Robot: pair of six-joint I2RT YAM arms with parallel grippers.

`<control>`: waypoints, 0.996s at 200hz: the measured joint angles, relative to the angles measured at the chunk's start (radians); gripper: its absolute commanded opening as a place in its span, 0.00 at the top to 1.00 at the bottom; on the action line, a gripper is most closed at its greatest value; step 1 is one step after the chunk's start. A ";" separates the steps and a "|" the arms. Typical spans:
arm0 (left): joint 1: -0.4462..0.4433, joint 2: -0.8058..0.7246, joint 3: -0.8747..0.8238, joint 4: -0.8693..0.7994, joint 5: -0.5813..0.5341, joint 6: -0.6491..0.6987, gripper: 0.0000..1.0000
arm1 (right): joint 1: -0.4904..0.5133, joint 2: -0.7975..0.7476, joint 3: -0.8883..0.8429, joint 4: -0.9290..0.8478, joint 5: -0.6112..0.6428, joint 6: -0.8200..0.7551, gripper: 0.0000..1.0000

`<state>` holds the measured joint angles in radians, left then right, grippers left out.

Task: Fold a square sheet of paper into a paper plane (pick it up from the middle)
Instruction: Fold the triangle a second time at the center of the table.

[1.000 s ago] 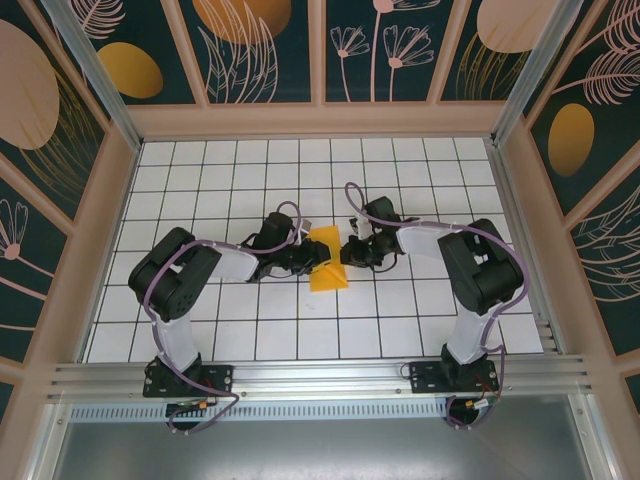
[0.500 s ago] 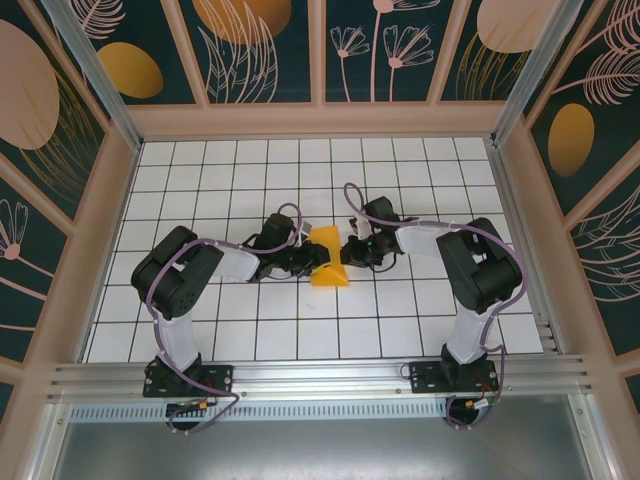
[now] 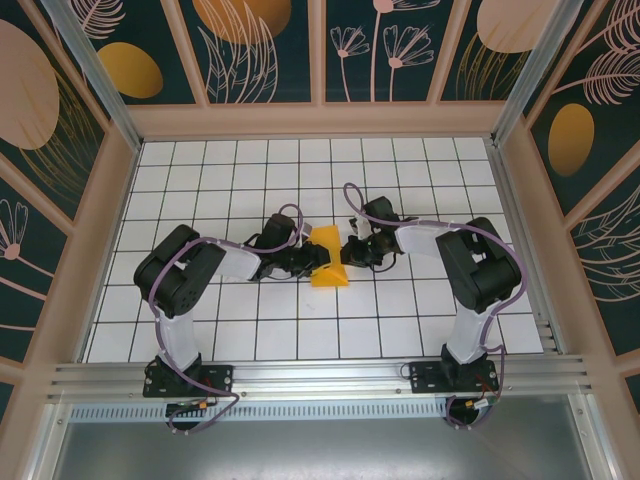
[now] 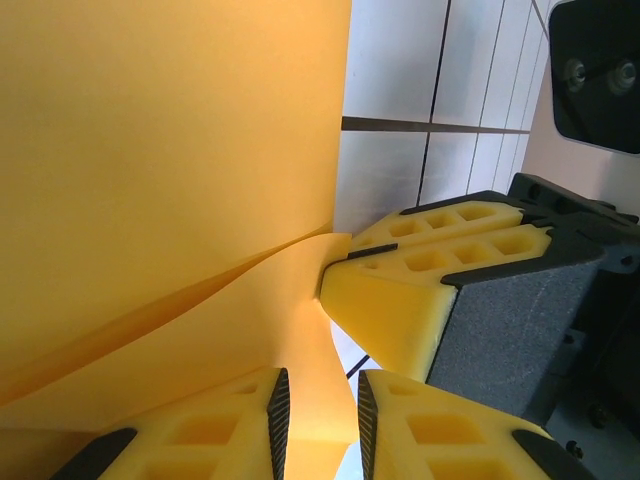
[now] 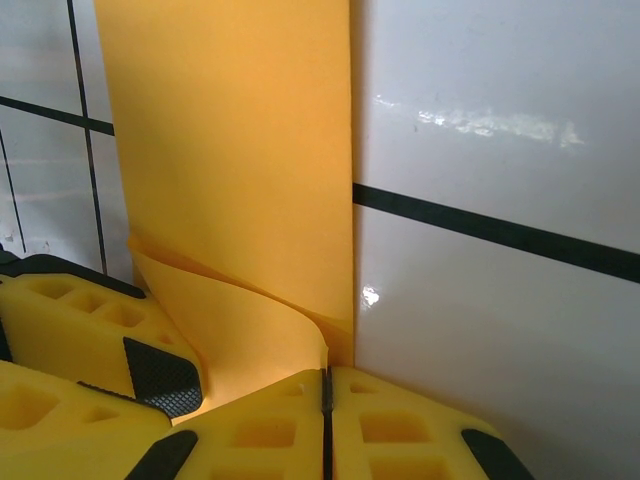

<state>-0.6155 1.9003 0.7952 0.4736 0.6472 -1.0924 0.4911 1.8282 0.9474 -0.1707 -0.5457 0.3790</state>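
Folding is underway: your left claw [image 4: 318,400] is part open and your right claw [image 5: 325,390] pinches the square sheet of paper [image 3: 327,260]; next, press the crease flat against the table [image 3: 400,320].

The square sheet of paper [image 3: 327,258] is plain orange-yellow, with no print, and it runs up from between the jaws of the right gripper [image 5: 325,400] as one even sheet of colour. The fingers [image 5: 400,430] of that gripper are bright yellow with black edges. The left gripper [image 4: 318,420] has the same yellow fingers [image 4: 210,425], and beside its jaws the other gripper's body is speckled dark grey. The table [image 3: 400,310] beyond the jaws is glossy white, ruled by thin black lines into squares. The wall panels [image 3: 260,45] are dark teal, painted with orange and peach ovals and pale line-drawn flowers, and framed in peach-pink.
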 measured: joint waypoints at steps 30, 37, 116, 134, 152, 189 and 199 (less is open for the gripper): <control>0.000 0.001 0.002 -0.008 0.000 0.006 0.73 | 0.001 0.000 0.000 -0.001 0.003 0.000 0.90; 0.000 0.001 0.002 -0.008 0.000 0.007 0.72 | 0.002 0.000 0.000 -0.001 0.003 0.000 0.90; 0.000 0.010 0.011 -0.026 -0.001 0.018 0.73 | 0.005 -0.004 0.000 -0.006 0.008 0.001 0.90; 0.000 0.010 0.011 -0.029 -0.001 0.018 0.73 | 0.008 -0.006 0.000 -0.013 0.012 0.002 0.90; 0.000 0.010 0.014 -0.033 -0.001 0.018 0.72 | 0.008 -0.007 0.000 -0.014 0.015 0.004 0.90; 0.000 0.010 0.017 -0.037 0.000 0.019 0.72 | 0.009 -0.007 0.000 -0.014 0.018 0.005 0.90; 0.000 0.010 0.017 -0.037 0.000 0.019 0.72 | 0.010 -0.007 0.000 -0.014 0.019 0.008 0.90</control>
<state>-0.6155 1.9102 0.8124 0.4366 0.6468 -1.0737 0.5014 1.8214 0.9474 -0.1848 -0.5262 0.3866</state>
